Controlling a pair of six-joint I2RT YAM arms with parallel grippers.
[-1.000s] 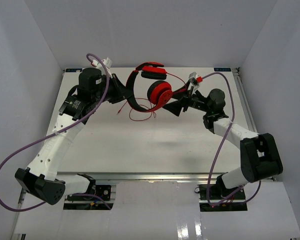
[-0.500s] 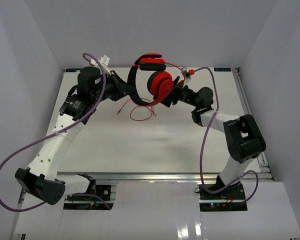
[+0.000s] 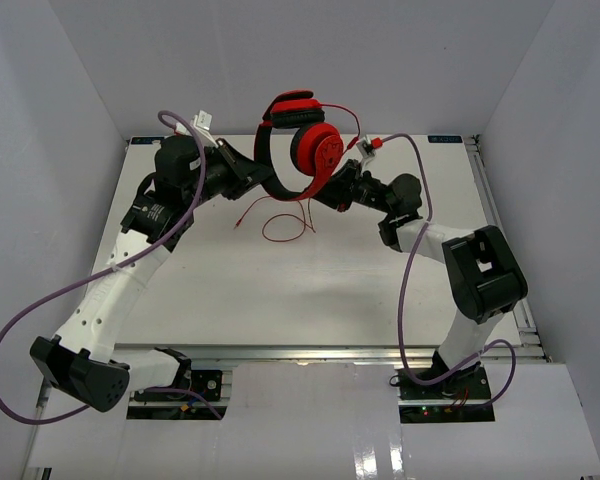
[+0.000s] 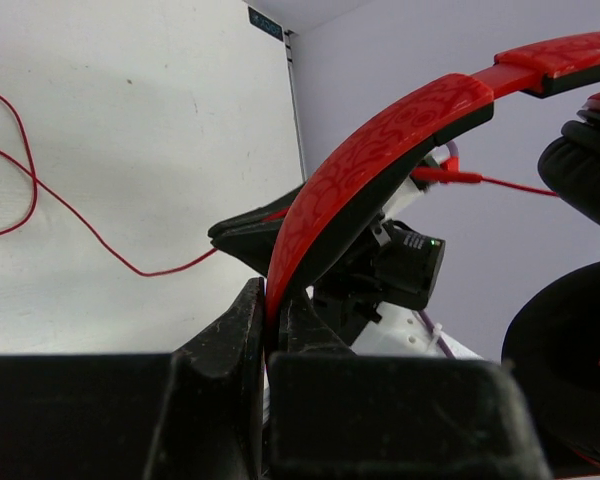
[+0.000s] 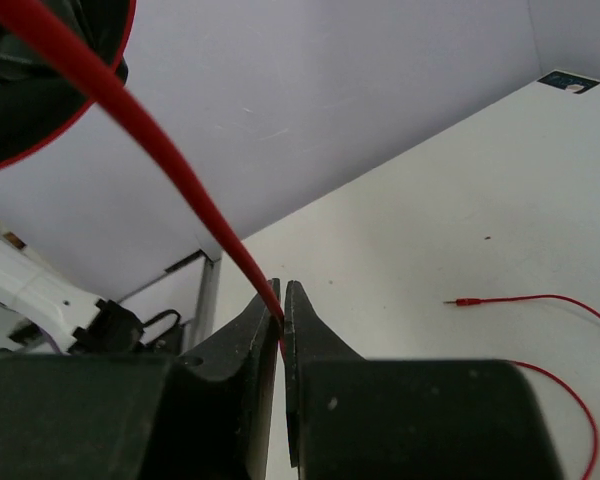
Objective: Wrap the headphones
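Headphones (image 3: 316, 150): embossed matt plastic

Layout at the far middle of the table (image 3: 330, 280). The headphones (image 3: 298, 150) hang above the tabletop between the two grippers. The left gripper (image 4: 268, 300), on the left, clamps the headband (image 4: 370, 160) from the left side. The right gripper (image 5: 282, 295), to the right of and below the ear cups (image 3: 320, 152), pinches the cable (image 5: 135, 140), which rises from its tips towards the cups. The slack cable lies looped on the table beneath the headphones, with the plug (image 3: 238, 224) to the left of the loop.
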